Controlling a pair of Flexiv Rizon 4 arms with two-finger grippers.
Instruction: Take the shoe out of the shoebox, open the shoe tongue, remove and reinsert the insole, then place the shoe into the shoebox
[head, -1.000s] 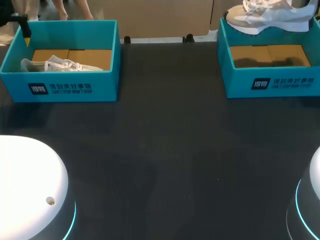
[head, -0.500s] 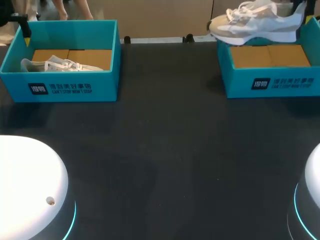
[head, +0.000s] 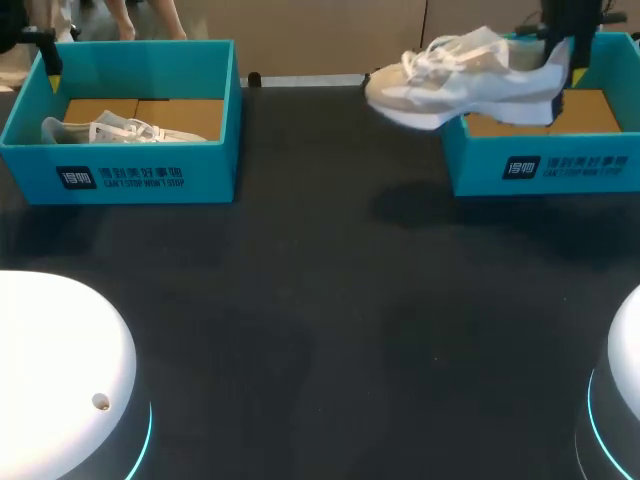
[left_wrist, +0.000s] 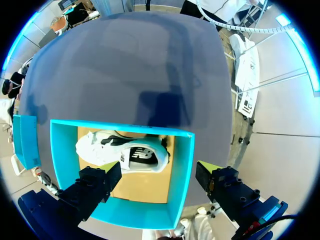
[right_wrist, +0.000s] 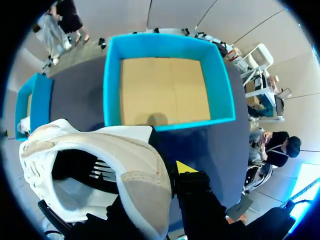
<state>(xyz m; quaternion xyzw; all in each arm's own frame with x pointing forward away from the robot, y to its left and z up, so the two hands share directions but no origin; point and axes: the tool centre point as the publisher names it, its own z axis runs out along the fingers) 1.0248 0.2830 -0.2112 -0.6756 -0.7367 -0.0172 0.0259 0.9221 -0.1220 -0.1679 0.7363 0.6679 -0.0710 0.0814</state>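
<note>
Leftward swings the white sneaker (head: 465, 75), toe now out past the right shoebox (head: 540, 165) over the dark table (head: 320, 300), right gripper (head: 557, 62) clamped on its heel. Lift-out looks nearly done. Left gripper (left_wrist: 159, 174) hangs wide open above the left shoebox (left_wrist: 181, 165).

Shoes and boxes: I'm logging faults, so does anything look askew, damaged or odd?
Nothing stands out. The right gripper holds one shoe by its heel in the air, over the left wall of the right box. The other shoe lies on its side in the left box. Both boxes look undamaged.
</note>
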